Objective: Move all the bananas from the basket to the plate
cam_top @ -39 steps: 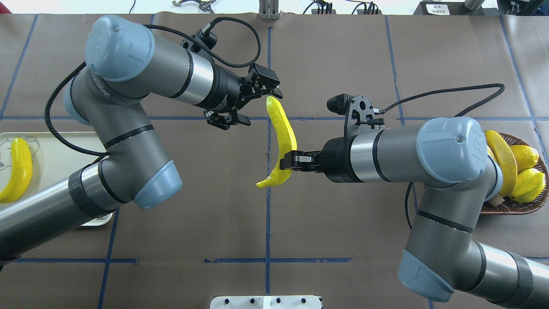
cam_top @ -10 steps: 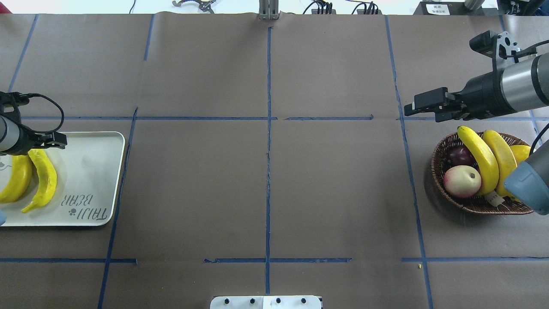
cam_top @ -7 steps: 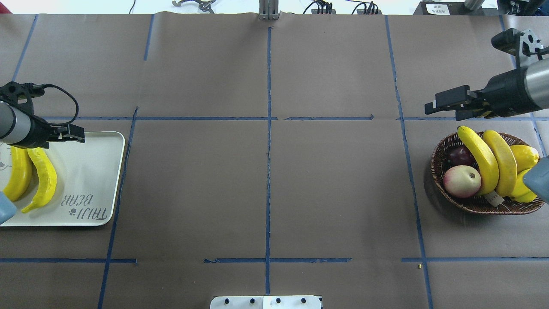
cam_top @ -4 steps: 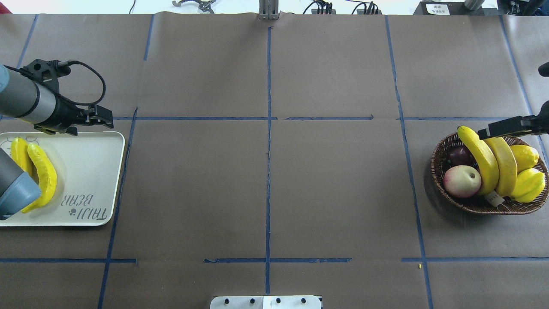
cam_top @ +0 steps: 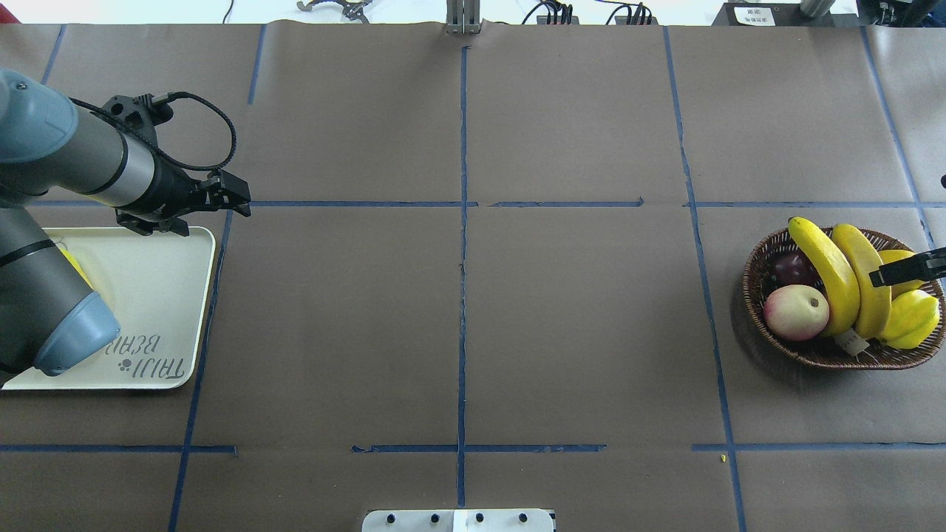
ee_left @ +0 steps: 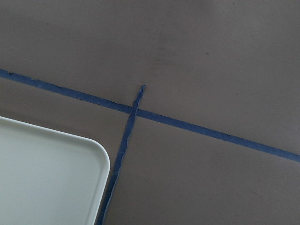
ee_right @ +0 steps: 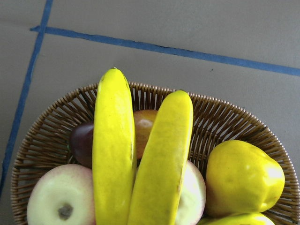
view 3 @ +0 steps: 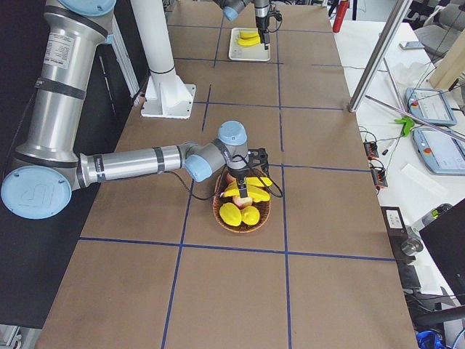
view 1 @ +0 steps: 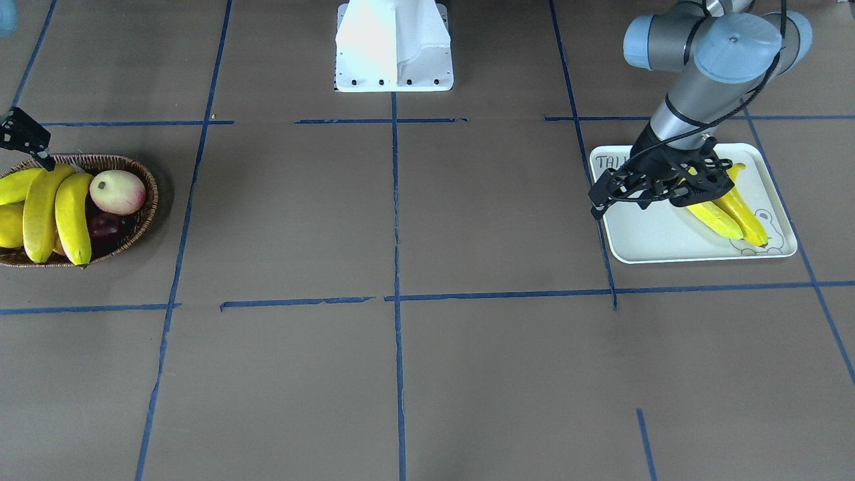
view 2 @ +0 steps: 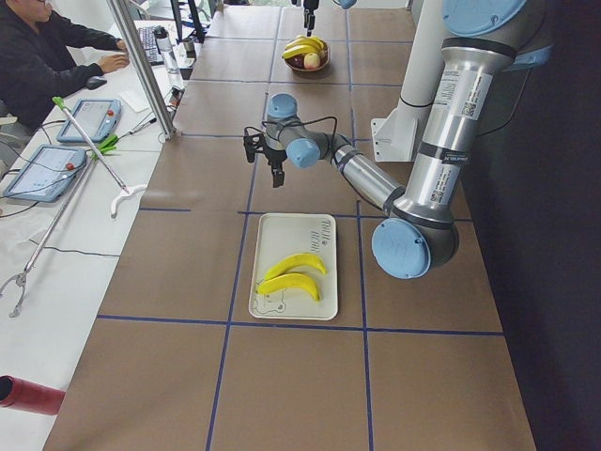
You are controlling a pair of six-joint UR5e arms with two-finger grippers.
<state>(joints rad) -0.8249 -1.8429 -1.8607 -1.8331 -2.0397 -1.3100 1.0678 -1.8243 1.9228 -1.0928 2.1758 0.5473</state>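
Observation:
Two bananas [view 1: 718,215] lie side by side on the plate [cam_top: 155,295], an off-white tray at the table's left end; my left arm hides most of them from overhead. My left gripper [cam_top: 201,210] hangs open and holds nothing above the plate's far right corner. The wicker basket [cam_top: 749,284] holds two more bananas [cam_top: 828,273] lying across its other fruit. My right gripper [cam_top: 905,270] hovers open just above the basket, over the bananas [ee_right: 164,154], and touches none of them.
The basket also holds a pink-and-cream fruit [cam_top: 797,312], a dark red one [cam_top: 794,267] and yellow round fruits [cam_top: 913,318]. The robot's white base [view 1: 394,47] stands at mid-table. A person [view 2: 42,56] sits at a side desk.
The banana went from my right gripper to my left and now lies on the plate. Since then my left gripper has drawn off past the plate's corner, and my right has moved over the basket.

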